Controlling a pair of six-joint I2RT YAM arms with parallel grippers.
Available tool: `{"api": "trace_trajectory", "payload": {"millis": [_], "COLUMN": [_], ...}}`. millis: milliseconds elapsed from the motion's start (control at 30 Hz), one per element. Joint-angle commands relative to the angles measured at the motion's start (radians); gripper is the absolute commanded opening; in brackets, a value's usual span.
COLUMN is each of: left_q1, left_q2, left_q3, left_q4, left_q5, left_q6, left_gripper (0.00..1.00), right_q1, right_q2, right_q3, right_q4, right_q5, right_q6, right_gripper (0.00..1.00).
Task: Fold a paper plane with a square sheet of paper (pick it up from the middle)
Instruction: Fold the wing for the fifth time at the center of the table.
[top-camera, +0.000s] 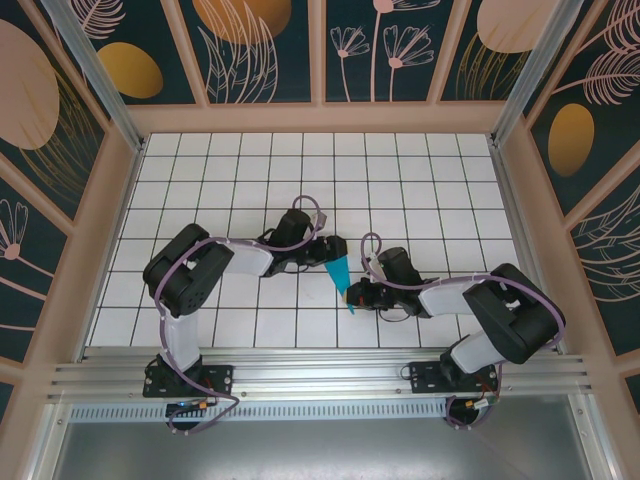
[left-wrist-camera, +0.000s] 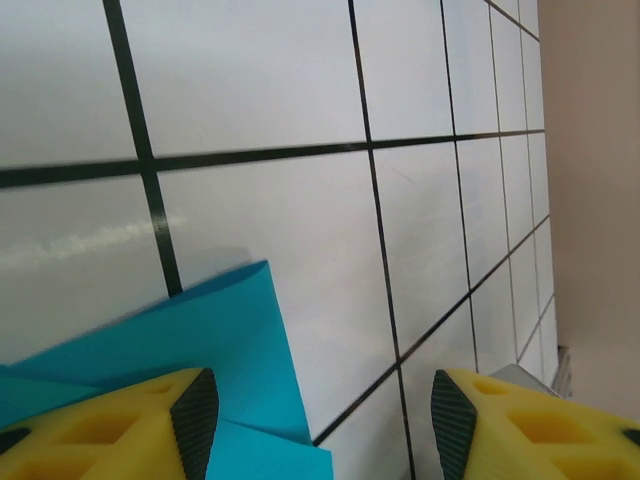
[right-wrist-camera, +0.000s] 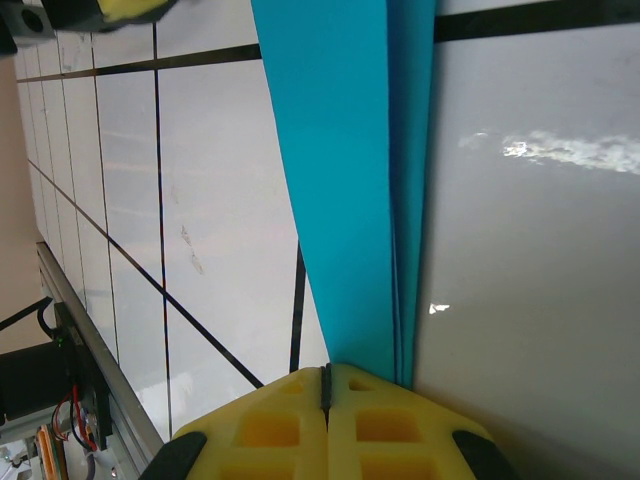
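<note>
Currently my right gripper (right-wrist-camera: 325, 378) is pressed shut on the paper plane (right-wrist-camera: 345, 170), while my left gripper (left-wrist-camera: 325, 410) stands spread beside its wide end.

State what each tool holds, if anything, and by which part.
The right tool, shut, pinches the paper plane at its narrow end. The left tool stands open, gripping nothing.

At the middle of the bench (top-camera: 420, 200), the paper plane (top-camera: 340, 272), wide end toward the back, point toward the near edge. Just left of the wide end, the left tool (top-camera: 322, 260). At the point, from the right, the right tool (top-camera: 355, 297), touching it.
</note>
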Motion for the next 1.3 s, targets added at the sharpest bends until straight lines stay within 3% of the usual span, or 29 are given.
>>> {"api": "trace_trajectory", "payload": {"millis": [0,467,700,800,933,1100,1267], "left_q1": [0.071,0.086,0.086,0.083,0.04,-0.041,-0.048], "left_q2": [0.045,0.034,-0.12,-0.191,-0.22,-0.171,-0.098], "left_q3": [0.015,0.056,0.056,0.006,-0.056,-0.072,-0.11], "left_q4": [-0.04,-0.123,-0.169,-0.102,-0.023,-0.013,0.089], "left_q5": [-0.156,-0.19,-0.195,-0.132,-0.034,-0.022,-0.014], "left_q6": [0.084,0.131,0.134,0.09,0.036,0.031,-0.022], "left_gripper": [0.62,0.62,0.62,0.58,0.45,0.36,0.34], "right_q1": [-0.013,-0.014,-0.016,-0.016,-0.017,-0.017,-0.021], "right_q2": [0.045,0.039,0.033,0.032,0.03,0.026,0.017], "right_q3": [-0.065,-0.066,-0.063,-0.059,-0.047,-0.051,-0.06], "right_q4": [-0.246,-0.246,-0.246,-0.246,-0.254,-0.241,-0.23], "right_q5": [0.063,0.063,0.066,0.069,0.079,0.072,0.069], "right_q6": [-0.031,-0.035,-0.038,-0.041,-0.05,-0.048,-0.042], "right_gripper": [0.0,0.0,0.0,0.0,0.0,0.0,0.0]}}
